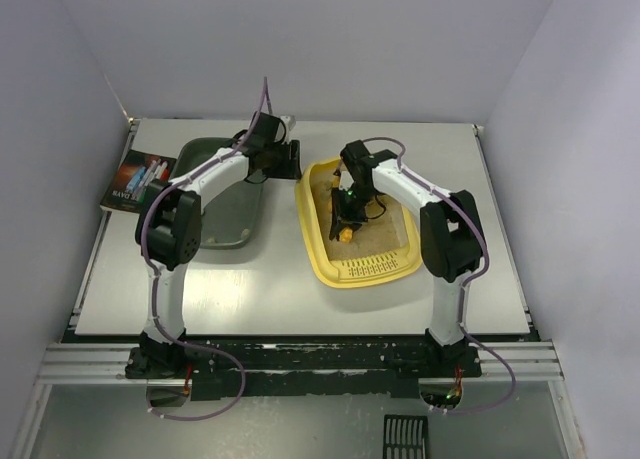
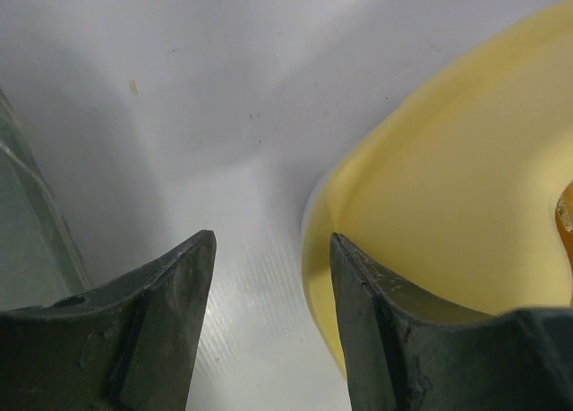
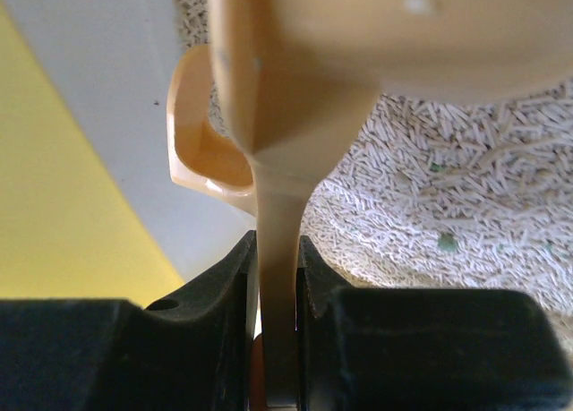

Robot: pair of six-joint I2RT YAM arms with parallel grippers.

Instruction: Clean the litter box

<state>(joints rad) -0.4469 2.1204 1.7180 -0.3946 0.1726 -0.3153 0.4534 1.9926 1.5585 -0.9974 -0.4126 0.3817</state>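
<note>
- We see the litter box [image 1: 372,270] lying on the tabletop [image 1: 200,299] just right of centre. Its long axis runs roughly 12 to 6 o'clock, leaning a little toward 11 and 5. The slotted ledge is at the 6 o'clock end, and beige litter [image 3: 448,214] fills the rest.
- The left pincer [image 2: 273,238] is open, with only bare tabletop between its fingers [image 2: 161,339]. It hovers in the gap between the dark grey-green tray [image 1: 230,214] and the box's far-left corner.
- The coming move turns on one relation: in the top view the box lies at 3 o'clock from the left pincer. In the left wrist view the yellow rim curves in under the right-hand finger rather than into the gap.
- We judge that a short shift toward 3 o'clock would bring the rim between the fingers, if steadying the box is the aim.
- The right pincer [image 3: 276,245] is clamped on the thin handle of the orange-yellow scoop [image 3: 295,62], whose bowl hangs over the litter. We cannot tell whether the scoop touches the litter.
- The right arm is the nearer one to the litter, since its wrist is already inside the box, pointing down.
- The left arm rises from its base at 7 o'clock, with the elbow high beside the dark tray. Its forearm reaches toward 1 o'clock.
- The right arm rises from its base at 5 o'clock, with the elbow off the box's 3 o'clock side. Its forearm folds back toward 10 o'clock.
</note>
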